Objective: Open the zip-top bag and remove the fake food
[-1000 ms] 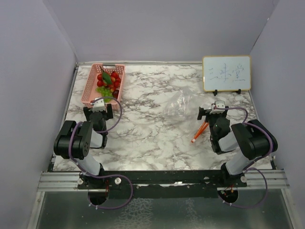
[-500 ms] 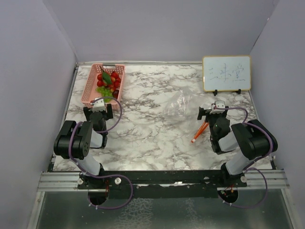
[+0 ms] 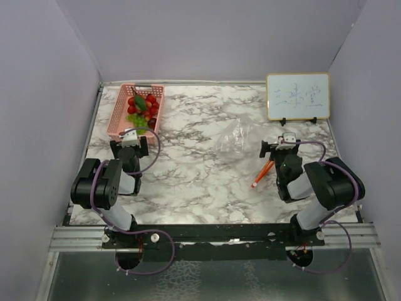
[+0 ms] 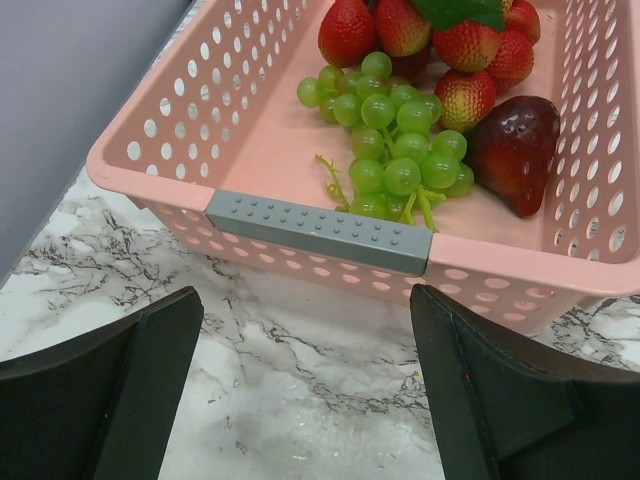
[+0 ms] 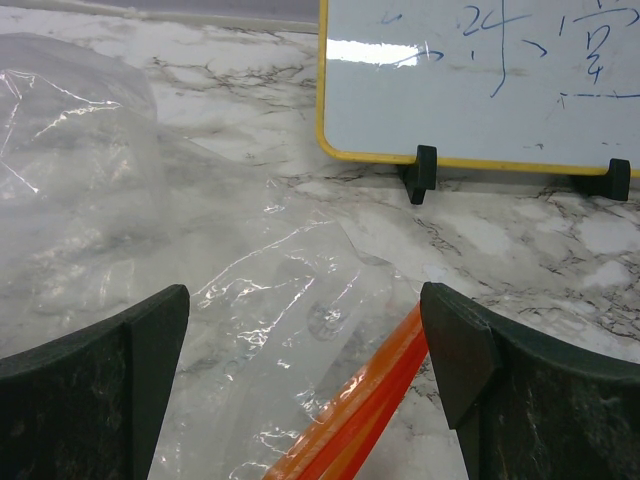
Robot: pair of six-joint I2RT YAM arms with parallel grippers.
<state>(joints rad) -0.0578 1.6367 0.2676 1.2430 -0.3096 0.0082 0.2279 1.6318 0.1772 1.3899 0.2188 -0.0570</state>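
1. Between the earlier overhead view and this one I can find nothing that has moved; both arms, the bag and the basket sit where they were.
2. The left fingers [image 4: 110, 400] stand wide and hold nothing, just short of the pink perforated plastic basket [image 4: 200, 80]; the right fingers [image 5: 80, 400] are also wide and hold nothing, low over the bag.
3. The large, crinkly, clear zip-top bag [image 5: 150, 230] lies flat on the white marble-patterned surface [image 3: 200, 182], right of centre; its red-orange zip strip [image 5: 360, 420] trails toward the right arm; I see no food in it.
4. The glossy plastic fake food [image 4: 400, 150], namely strawberries, a green grape cluster and a dark red piece, lies in the basket at the far left, well apart from the bag.
5. Handling, as I judge it: the film is very light, limp and slippery, so it would slide or bunch under a push; the zip strip looks the stiffest part and the best place to pinch; the food looks hard, light and smooth, and likely to roll.
6. Around: a yellow-framed whiteboard [image 5: 480, 70] on black feet stands just behind the bag; a reach past the bag could knock it; the basket's near wall blocks a low approach to the food, so I would come from above.
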